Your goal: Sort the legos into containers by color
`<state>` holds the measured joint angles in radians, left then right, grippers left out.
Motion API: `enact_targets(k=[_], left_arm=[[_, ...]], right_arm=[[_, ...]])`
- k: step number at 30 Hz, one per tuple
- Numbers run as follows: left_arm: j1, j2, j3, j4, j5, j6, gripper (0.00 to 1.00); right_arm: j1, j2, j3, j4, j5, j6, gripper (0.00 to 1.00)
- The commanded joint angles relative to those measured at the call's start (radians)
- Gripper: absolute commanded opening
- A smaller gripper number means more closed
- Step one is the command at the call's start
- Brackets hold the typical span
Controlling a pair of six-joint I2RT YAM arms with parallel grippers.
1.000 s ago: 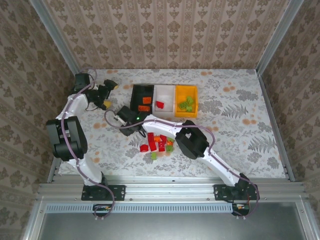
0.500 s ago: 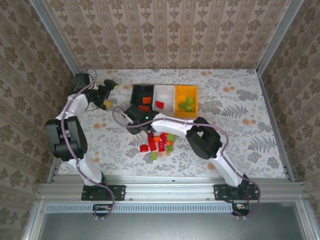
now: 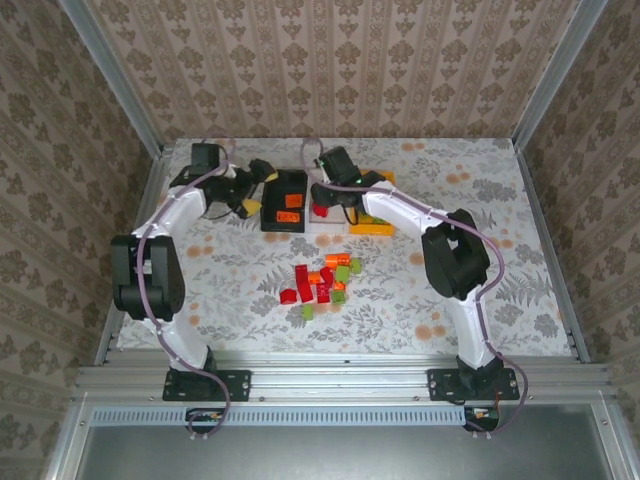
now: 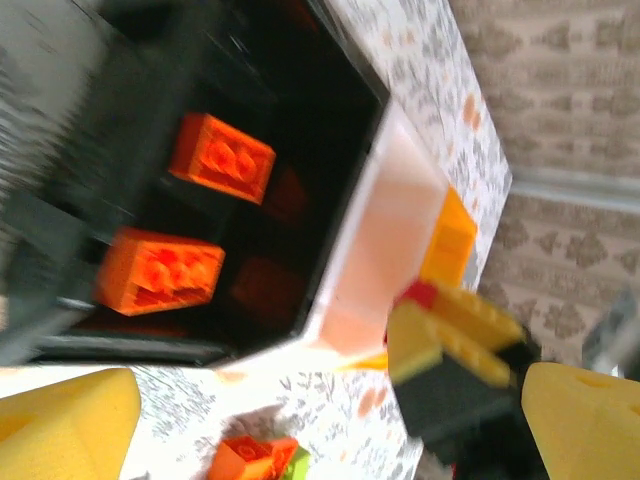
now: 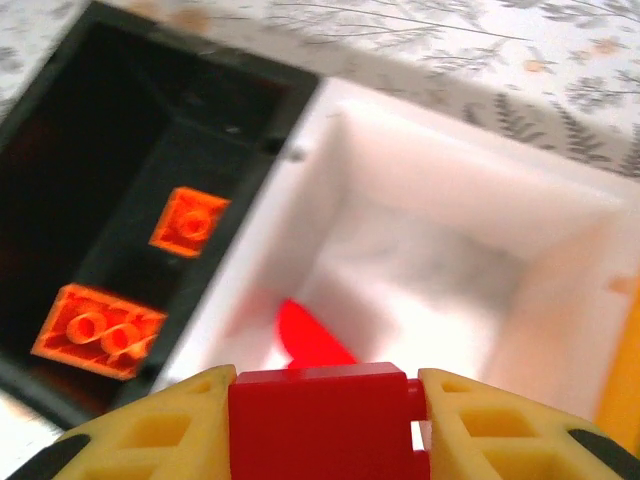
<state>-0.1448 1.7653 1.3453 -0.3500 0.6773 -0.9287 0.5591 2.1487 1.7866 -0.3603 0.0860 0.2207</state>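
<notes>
I'm working over a table (image 3: 500,220) with a floral cloth, boxed in by patterned walls (image 3: 340,70) and a metal frame (image 3: 340,375). The right gripper (image 5: 322,385) is clenched on a red brick (image 5: 318,420) and hangs over the white bin (image 5: 420,170), with another red piece (image 5: 305,340) on that bin's floor beneath it. The black bin (image 5: 200,140), at the white bin's 9 o'clock, holds two orange bricks (image 5: 98,330). The orange bin (image 3: 372,228) touches the white one at 3 o'clock. My left gripper (image 4: 320,400) hovers spread wide, holding nothing, at 9 o'clock of the black bin. The loose pile (image 3: 320,285) lies at 6 o'clock from the bins, well apart. A second ago the right gripper was low at the pile's 10 o'clock. It has since swung up to the bins, and the left gripper has moved nearer the black bin.
</notes>
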Motion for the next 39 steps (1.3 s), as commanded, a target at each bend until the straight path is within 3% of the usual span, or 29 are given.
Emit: enact_targets(k=[1, 16, 25, 32, 39], left_arm=[[-0.034, -0.026, 0.003, 0.009, 0.041, -0.004, 1.0], [-0.012, -0.041, 0.003, 0.002, 0.036, -0.003, 1.0], [-0.008, -0.047, 0.005, 0.002, 0.034, 0.001, 1.0], [-0.006, -0.047, 0.003, 0.005, 0.038, -0.005, 1.0], [-0.024, -0.053, -0.003, 0.009, 0.027, -0.004, 1.0]], right_arm=[[-0.006, 0.056, 0.069, -0.078, -0.015, 0.006, 0.39], [-0.013, 0.157, 0.193, -0.17, -0.041, -0.01, 0.45], [-0.005, 0.189, 0.201, -0.17, -0.059, -0.002, 0.54], [0.002, 0.122, 0.191, -0.199, -0.042, -0.007, 0.64], [0.06, -0.185, -0.184, -0.048, 0.044, 0.019, 0.62]])
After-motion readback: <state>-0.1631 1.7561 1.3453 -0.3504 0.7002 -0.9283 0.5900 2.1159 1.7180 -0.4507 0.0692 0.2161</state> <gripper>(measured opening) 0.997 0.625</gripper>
